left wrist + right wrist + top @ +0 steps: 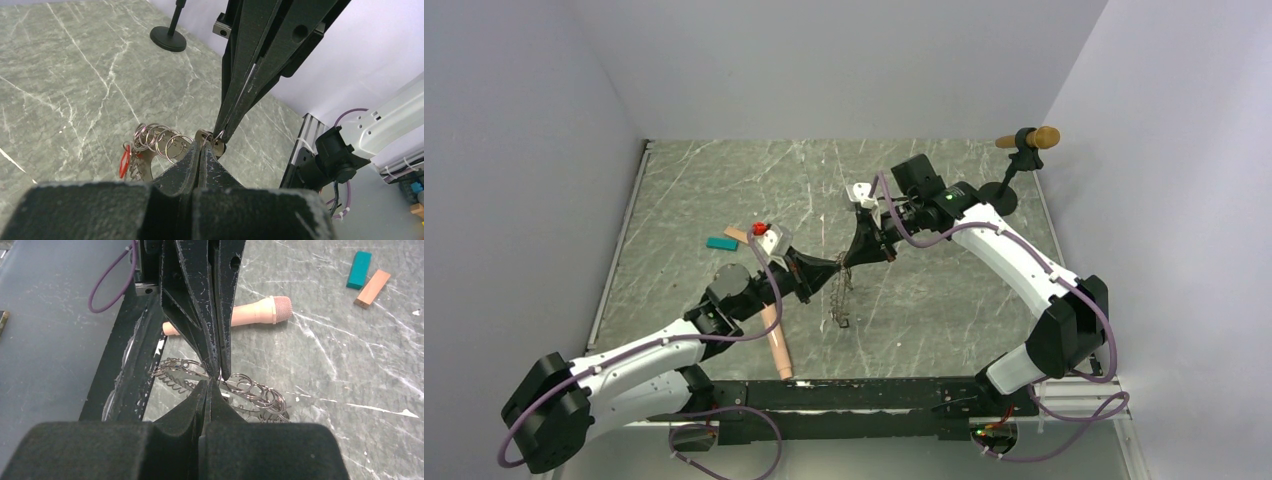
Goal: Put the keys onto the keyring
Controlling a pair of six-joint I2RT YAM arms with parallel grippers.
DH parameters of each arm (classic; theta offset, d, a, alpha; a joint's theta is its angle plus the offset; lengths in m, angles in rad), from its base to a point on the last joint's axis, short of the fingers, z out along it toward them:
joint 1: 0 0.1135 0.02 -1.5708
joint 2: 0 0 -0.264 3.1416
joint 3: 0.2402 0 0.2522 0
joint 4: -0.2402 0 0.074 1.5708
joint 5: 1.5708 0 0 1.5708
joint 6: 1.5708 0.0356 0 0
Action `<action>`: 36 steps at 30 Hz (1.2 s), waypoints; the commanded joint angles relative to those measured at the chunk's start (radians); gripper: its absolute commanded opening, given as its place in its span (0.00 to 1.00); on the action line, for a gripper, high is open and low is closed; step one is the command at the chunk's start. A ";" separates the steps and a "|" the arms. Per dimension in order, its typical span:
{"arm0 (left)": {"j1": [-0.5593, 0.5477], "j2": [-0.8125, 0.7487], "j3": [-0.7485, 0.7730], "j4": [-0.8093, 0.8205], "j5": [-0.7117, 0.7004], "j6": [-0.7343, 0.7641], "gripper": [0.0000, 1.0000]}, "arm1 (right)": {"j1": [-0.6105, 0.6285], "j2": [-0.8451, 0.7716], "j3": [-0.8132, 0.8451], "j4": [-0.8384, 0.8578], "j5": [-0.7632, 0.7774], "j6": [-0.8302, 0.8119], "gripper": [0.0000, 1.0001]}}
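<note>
- Left gripper (829,266) and right gripper (852,258) meet tip to tip above the bench (944,300), right of the peach cylinder (776,348) in the top view.
- Left fingers are fully closed. A bit of metal shows at their tips, so they look pinched on the top of the keyring (840,298).
- Right fingers are also fully closed, nipping the same wire right next to the left tips. Both look like real grips, though the exact contact is tiny.
- The keyring hangs straight down from that pinch, long axis roughly vertical, floppy coils bunched just under the tips. Can't tell if its low end touches the bench.
- One red loop (124,162) dangles beside the coils in the left wrist view. No keys made out.
- Key relation: the ring sits below both fingertip pairs, with neither arm nearer. Judgement: the next move needs one grip to hold while the other frees up to fetch a key. The loose chain may swing or slip.
</note>
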 commanded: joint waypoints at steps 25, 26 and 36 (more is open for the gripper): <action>0.006 -0.051 -0.094 0.365 -0.103 -0.087 0.00 | 0.049 -0.037 -0.022 -0.033 -0.097 -0.056 0.22; 0.006 -0.052 -0.098 0.370 -0.098 -0.078 0.00 | 0.045 -0.039 -0.019 -0.046 -0.108 -0.068 0.24; 0.026 -0.061 -0.115 0.401 0.039 0.032 0.00 | -0.038 -0.072 0.039 -0.210 -0.217 -0.216 0.33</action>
